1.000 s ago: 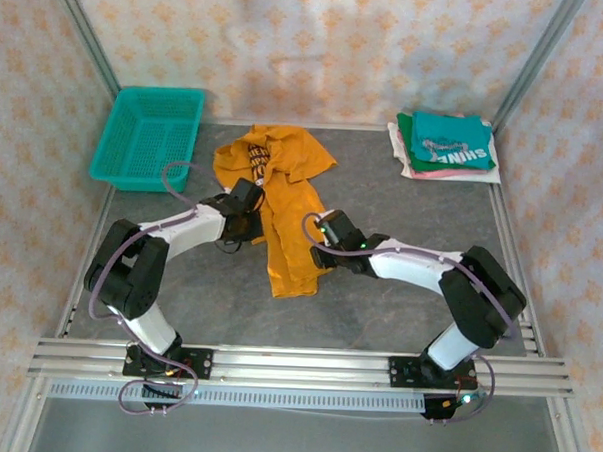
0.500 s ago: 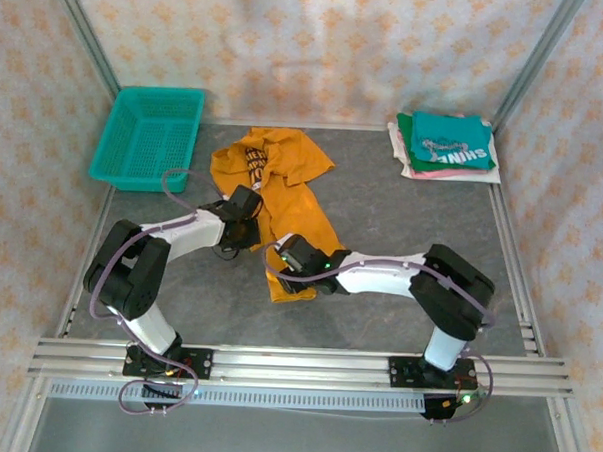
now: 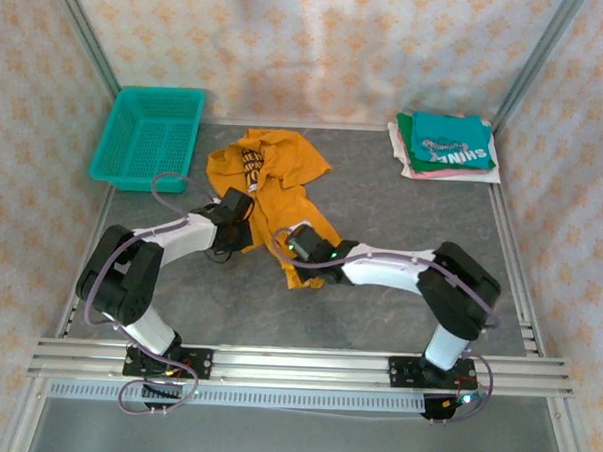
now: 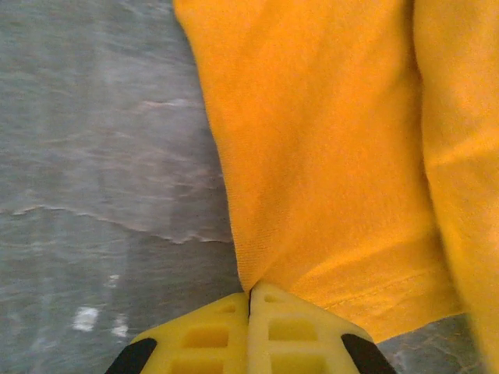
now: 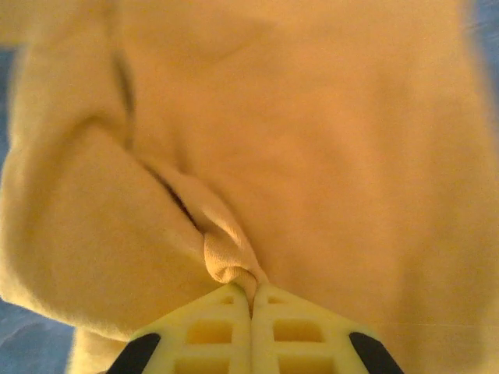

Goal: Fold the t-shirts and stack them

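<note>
At the far left of the grey table (image 3: 411,241), close to the wall: a teal plastic mesh basket (image 3: 150,134), only a small gap from the mustard-orange t-shirt. In the far right corner: a folded pile, teal t-shirt (image 3: 447,140) with white lettering on top, pink shirt (image 3: 429,172) and white shirt (image 3: 396,138) peeping out beneath as thin edges. Along the near edge: an aluminium rail (image 3: 305,366) bearing both arm bases. On three sides: patterned walls (image 3: 319,47).

Between basket and pile, left of centre: the mustard-orange t-shirt (image 3: 278,180), crumpled, with a dark-and-white print on its far-left part and a narrow tail trailing nearward. At its left edge: the left gripper (image 3: 247,222). Over the near tail: the right gripper (image 3: 288,253), with the right arm (image 3: 390,268) lying low across the table to the right and covering some of the cloth.

From the left wrist: left gripper (image 4: 249,292) pressed together with no gap, pinching the hem of the mustard-orange t-shirt (image 4: 327,156), bare grey table (image 4: 93,156) on the left.

From the right wrist: right gripper (image 5: 251,292) clamped tight on a rolled fold of the mustard-orange t-shirt (image 5: 312,156).

Hard to make out: print too creased to read from above; fingertips lost against cloth in the top view; right wrist picture soft and washed-out, cloth cut off at every side.
</note>
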